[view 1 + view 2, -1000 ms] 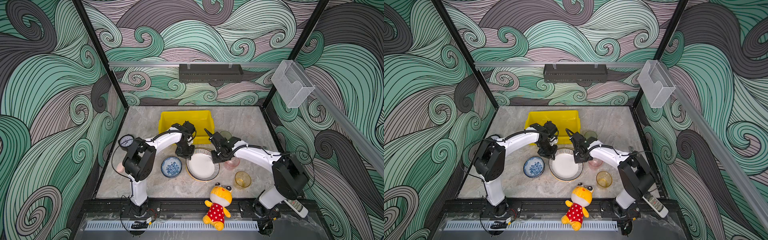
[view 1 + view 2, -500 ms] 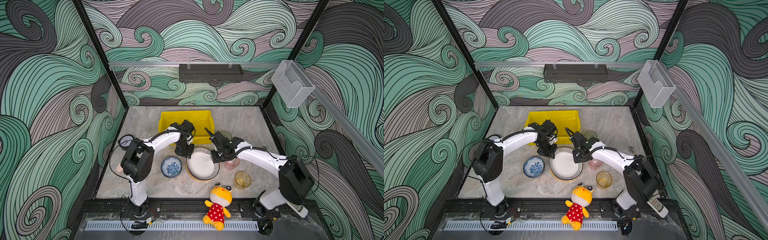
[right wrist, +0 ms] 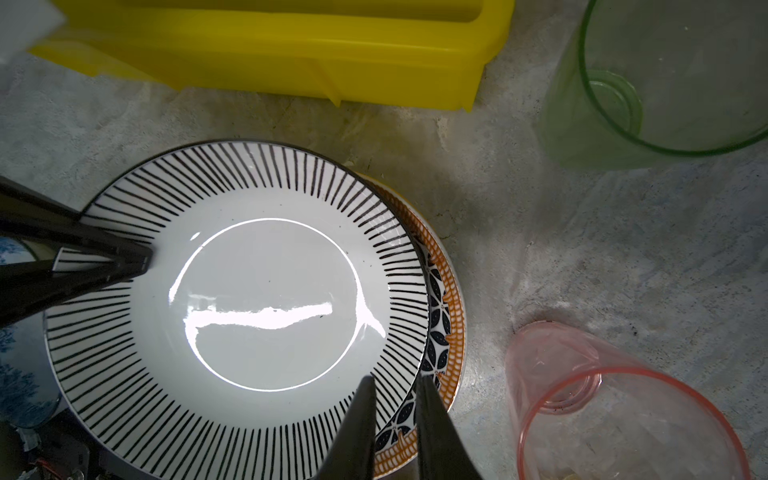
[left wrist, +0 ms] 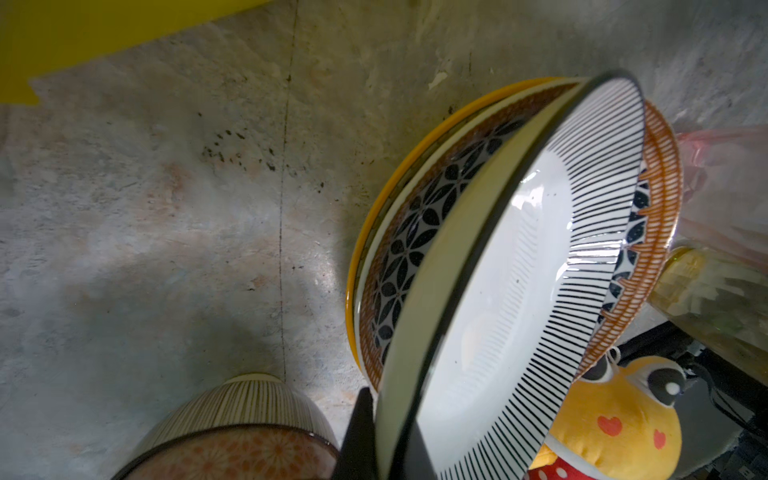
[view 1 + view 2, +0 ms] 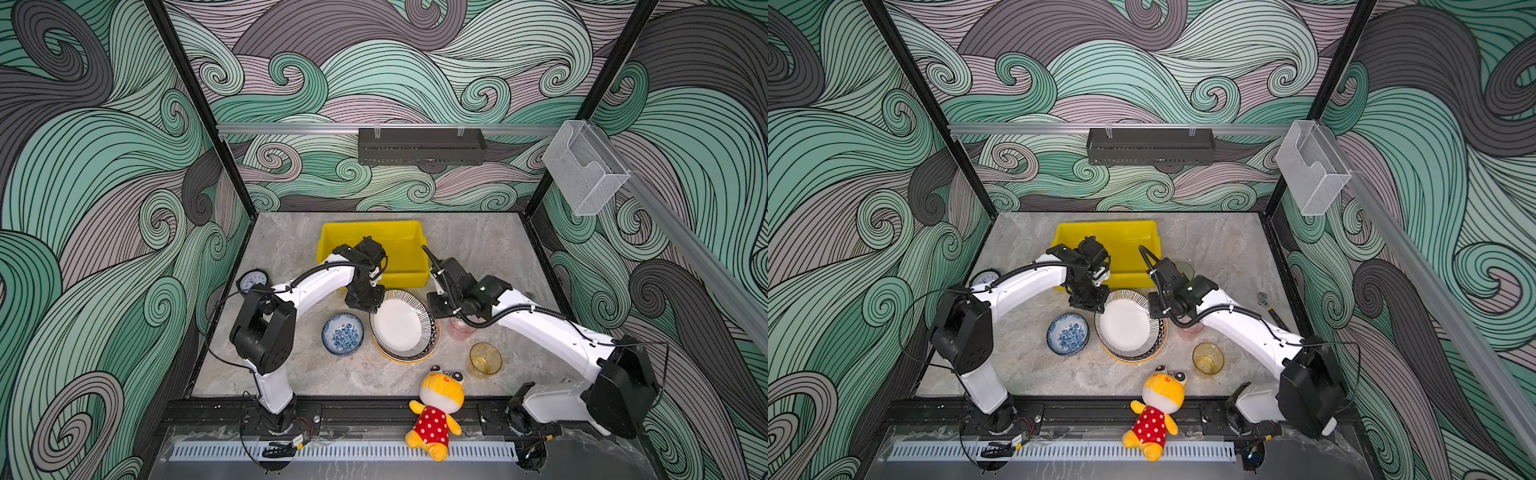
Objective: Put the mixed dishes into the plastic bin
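Observation:
A black-and-white striped plate [image 5: 399, 324] [image 3: 266, 299] tops a stack that includes a geometric plate [image 4: 415, 232] [image 3: 436, 299], just in front of the yellow plastic bin [image 5: 409, 266] [image 3: 291, 54]. My left gripper [image 5: 368, 305] [image 4: 386, 415] is shut on the striped plate's left rim, and that plate sits tilted off the stack. My right gripper [image 5: 432, 307] [image 3: 395, 380] is clear above its right rim, jaws slightly apart. A blue floral bowl [image 5: 343, 334] sits left of the stack. A pink cup [image 3: 602, 399], an amber cup [image 5: 485, 359] and a green cup [image 3: 665, 83] are on the right.
A yellow plush toy [image 5: 438, 407] lies on the front rail. A round clock [image 5: 252, 280] stands by the left wall, and a wrench [image 5: 1268, 307] lies near the right wall. A dark tray and a clear box hang on the walls.
The right arm's elbow and shoulder link have swung outward to the right while its gripper has risen off the plate's rim. The left gripper has closed on the rim and lifted it a little.

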`<state>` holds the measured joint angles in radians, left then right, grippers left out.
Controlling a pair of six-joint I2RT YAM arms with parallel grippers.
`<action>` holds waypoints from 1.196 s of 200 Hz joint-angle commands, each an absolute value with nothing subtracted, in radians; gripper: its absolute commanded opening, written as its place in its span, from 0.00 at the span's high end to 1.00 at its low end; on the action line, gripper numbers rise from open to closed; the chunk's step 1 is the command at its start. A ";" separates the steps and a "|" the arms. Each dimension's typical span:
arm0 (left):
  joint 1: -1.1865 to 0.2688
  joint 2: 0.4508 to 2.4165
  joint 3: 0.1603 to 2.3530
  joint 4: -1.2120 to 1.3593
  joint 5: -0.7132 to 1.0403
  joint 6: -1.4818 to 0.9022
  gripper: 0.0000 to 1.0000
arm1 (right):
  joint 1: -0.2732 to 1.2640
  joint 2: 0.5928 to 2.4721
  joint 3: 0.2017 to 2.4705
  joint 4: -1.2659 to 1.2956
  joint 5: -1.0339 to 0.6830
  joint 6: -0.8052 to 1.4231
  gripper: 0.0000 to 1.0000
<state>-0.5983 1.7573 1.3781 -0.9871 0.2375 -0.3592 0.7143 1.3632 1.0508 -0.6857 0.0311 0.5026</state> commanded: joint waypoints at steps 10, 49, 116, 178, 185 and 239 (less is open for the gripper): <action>-0.592 1.692 1.368 -0.991 0.253 -0.355 1.00 | 0.720 1.329 1.054 -0.676 0.057 0.523 0.75; -0.591 1.645 1.343 -0.942 0.309 -0.366 1.00 | 0.721 1.291 1.054 -0.666 0.067 0.522 0.68; -0.576 1.575 1.344 -0.891 0.344 -0.387 1.00 | 0.721 1.249 1.076 -0.653 0.109 0.539 0.62; -0.561 1.545 1.362 -0.932 0.319 -0.366 1.00 | 0.721 1.213 1.098 -0.650 0.155 0.527 0.59; -0.560 1.543 1.369 -0.937 0.318 -0.362 1.00 | 0.720 1.207 1.097 -0.645 0.165 0.527 0.59; -0.551 1.530 1.410 -0.940 0.309 -0.354 1.00 | 0.721 1.183 1.104 -0.641 0.215 0.509 0.56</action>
<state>-0.5598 1.5890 1.3273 -0.9501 0.2592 -0.3656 0.7143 1.1988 1.0714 -0.6460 0.1646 0.5098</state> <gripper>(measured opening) 0.071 0.433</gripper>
